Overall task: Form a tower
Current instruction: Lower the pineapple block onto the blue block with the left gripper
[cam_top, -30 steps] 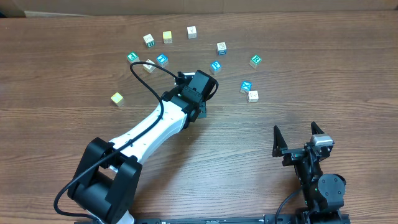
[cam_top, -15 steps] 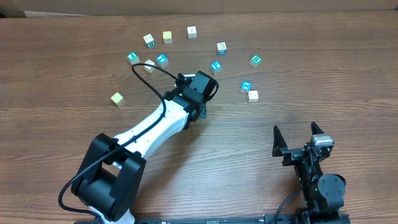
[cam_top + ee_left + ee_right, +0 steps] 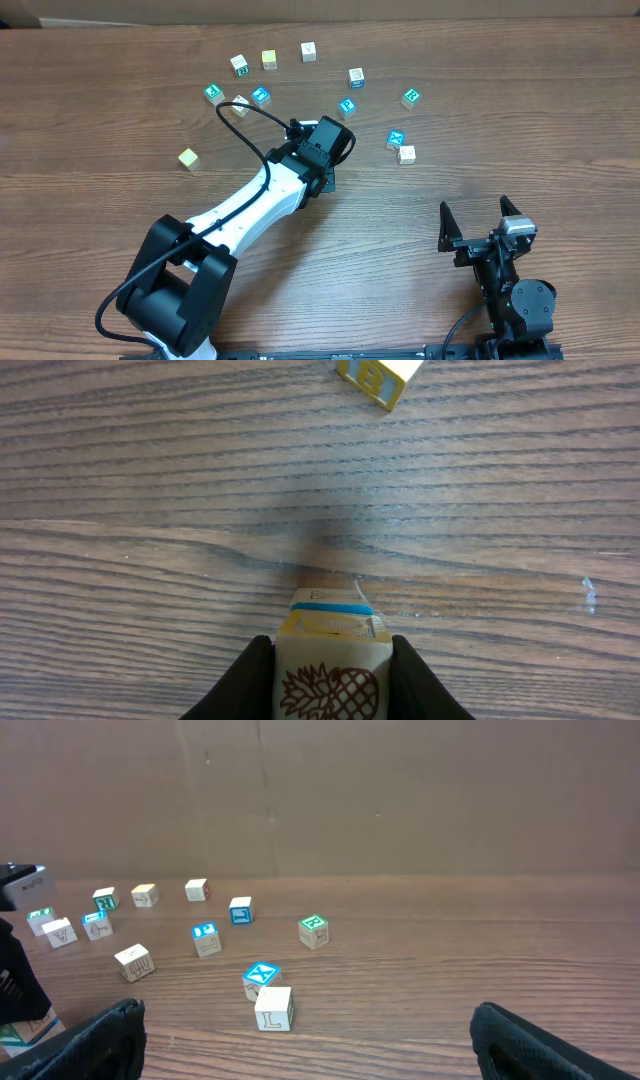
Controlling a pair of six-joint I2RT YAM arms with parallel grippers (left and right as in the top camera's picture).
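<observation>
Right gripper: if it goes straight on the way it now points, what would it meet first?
Hard to say what comes first. The pale L cube is slightly left of its line, but the height it would travel at is unclear, so the right gripper might meet it or might pass it.

open tabletop (image 3: pixel 400 230) at lower centre
loose cubes (image 3: pixel 356 76) arc across upper centre; left arm (image 3: pixel 250 205) cuts diagonally mid-frame; right pincer (image 3: pixel 474 205) sits lower right.

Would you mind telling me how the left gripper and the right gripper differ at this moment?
The left gripper is shut on a pineapple block; the right gripper is open and holds nothing. The left gripper reaches out over the middle of the table, close to the scattered blocks; the right gripper sits near the robot's edge of the table, apart from them. Both have two black fingers.
</observation>
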